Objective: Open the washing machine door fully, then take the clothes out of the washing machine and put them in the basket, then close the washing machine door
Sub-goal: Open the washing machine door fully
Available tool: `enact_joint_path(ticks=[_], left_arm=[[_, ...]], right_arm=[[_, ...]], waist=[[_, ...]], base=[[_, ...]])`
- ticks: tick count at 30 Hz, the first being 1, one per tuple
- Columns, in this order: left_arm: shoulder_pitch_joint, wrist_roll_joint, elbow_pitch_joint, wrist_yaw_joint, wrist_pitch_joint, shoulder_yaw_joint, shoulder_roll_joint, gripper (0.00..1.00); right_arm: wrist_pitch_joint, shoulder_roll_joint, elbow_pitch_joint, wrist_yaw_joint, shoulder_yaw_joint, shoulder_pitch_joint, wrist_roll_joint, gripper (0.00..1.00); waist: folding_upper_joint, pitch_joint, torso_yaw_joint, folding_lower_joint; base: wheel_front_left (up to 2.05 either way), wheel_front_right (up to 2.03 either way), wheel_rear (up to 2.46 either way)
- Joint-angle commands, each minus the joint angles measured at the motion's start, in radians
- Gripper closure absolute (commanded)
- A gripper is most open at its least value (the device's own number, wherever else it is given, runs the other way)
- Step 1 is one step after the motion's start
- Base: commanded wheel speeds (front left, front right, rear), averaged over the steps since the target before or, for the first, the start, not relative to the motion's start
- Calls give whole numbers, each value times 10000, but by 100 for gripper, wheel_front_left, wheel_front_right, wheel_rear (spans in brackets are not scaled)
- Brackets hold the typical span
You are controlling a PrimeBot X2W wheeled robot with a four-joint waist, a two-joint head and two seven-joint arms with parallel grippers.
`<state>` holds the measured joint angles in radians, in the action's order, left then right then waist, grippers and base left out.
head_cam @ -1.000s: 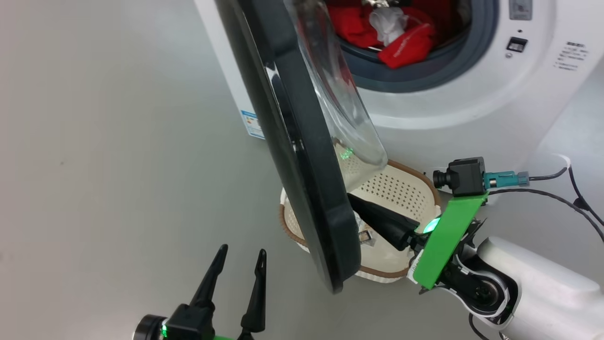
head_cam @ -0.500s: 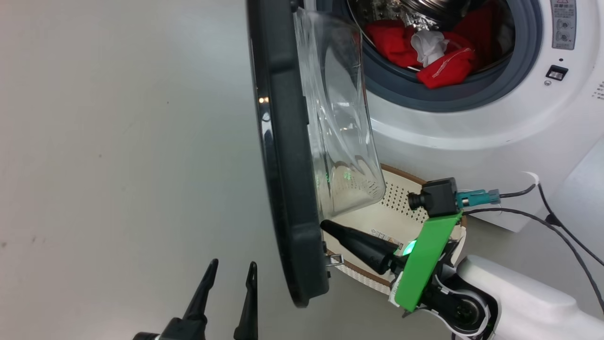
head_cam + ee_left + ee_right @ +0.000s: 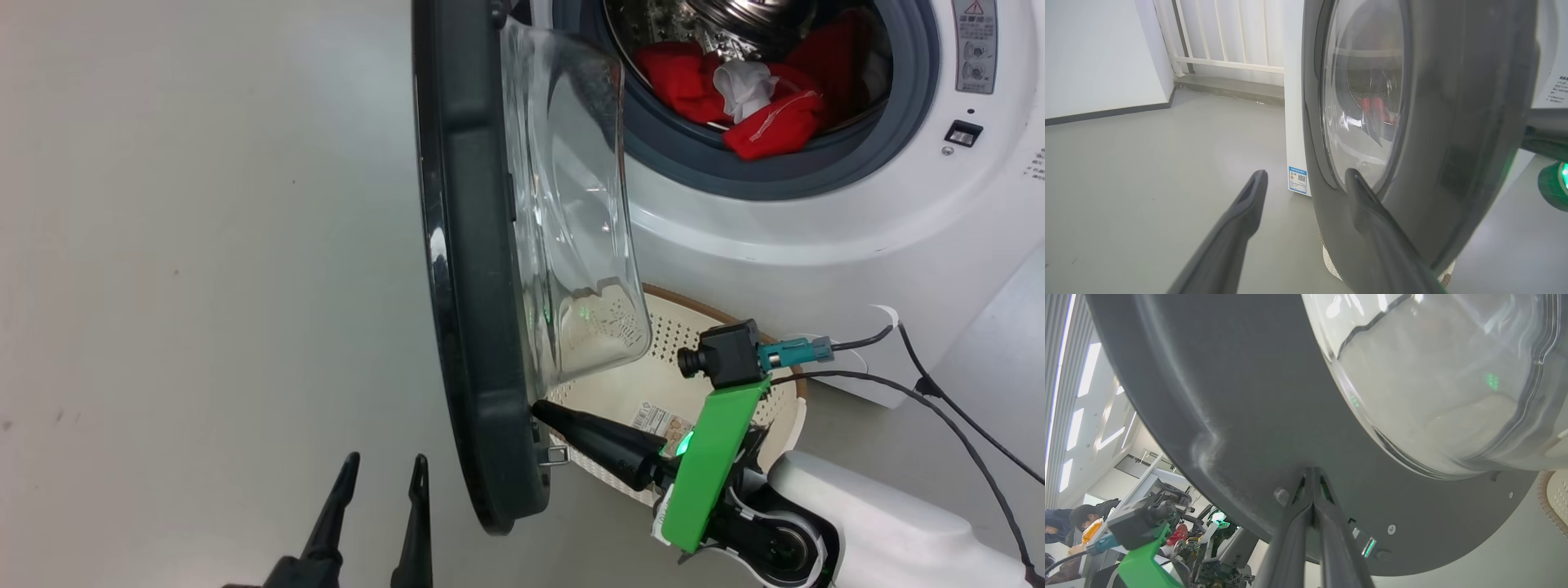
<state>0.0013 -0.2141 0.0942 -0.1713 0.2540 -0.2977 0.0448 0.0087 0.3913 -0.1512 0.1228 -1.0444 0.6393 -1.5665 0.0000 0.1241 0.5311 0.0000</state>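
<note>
Washing machine door (image 3: 473, 286) covers part of the basket (image 3: 673, 335) (label (image 3: 660, 420) shows).

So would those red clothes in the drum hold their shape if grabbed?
Probably floppy: the clothes lie crumpled and folded in the washing machine. Likely light, being thin fabric. The white piece tangled among the red may come out with them.

At the tip of the matt dark right gripper (image 3: 539, 410), the washing machine door (image 3: 469, 310) is dull dark plastic inside and glossy black outside, around a clear, smooth glass bowl (image 3: 571, 212). Beyond the gripper the clothes (image 3: 771, 131) are soft red cloth in a shiny perforated steel drum (image 3: 735, 20); below the gripper the basket (image 3: 788, 408) is cream perforated plastic with a brown woven-look rim.
</note>
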Motion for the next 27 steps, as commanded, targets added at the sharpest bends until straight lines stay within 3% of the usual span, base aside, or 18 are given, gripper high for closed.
enact_joint_path(ticks=[1, 4, 8, 9, 10, 27], left_arm=[[-64, -8, -293, -99, 78, 348, 54, 0], [-52, -2, -280, -90, 78, 375, 54, 0], [-64, -10, -230, -20, 78, 416, 54, 0], [-78, -6, -205, 9, 78, 429, 54, 0], [-94, 3, -174, 41, 78, 442, 54, 0], [-302, 314, 341, 597, 78, 966, 54, 0]], right_arm=[[-111, -194, 212, 79, 14, 11, 50, 100], [-281, -155, 123, 79, -6, -37, 138, 100], [-658, -66, -80, 79, -64, -126, 306, 44], [-766, -35, -146, 79, -86, -150, 350, 15], [-875, -2, -217, 79, -117, -175, 399, 0], [-2662, 497, -1907, 79, -84, -829, 1270, 0]], waist=[[0, -21, -12, 0], [0, -71, -31, 0], [0, -124, -63, 0], [0, -138, -73, 0], [0, -156, -83, 0], [0, -395, -666, 0]], base=[[0, 0, 0], [0, 0, 0], [0, 0, 0], [0, 0, 0], [0, 0, 0], [0, 0, 0]])
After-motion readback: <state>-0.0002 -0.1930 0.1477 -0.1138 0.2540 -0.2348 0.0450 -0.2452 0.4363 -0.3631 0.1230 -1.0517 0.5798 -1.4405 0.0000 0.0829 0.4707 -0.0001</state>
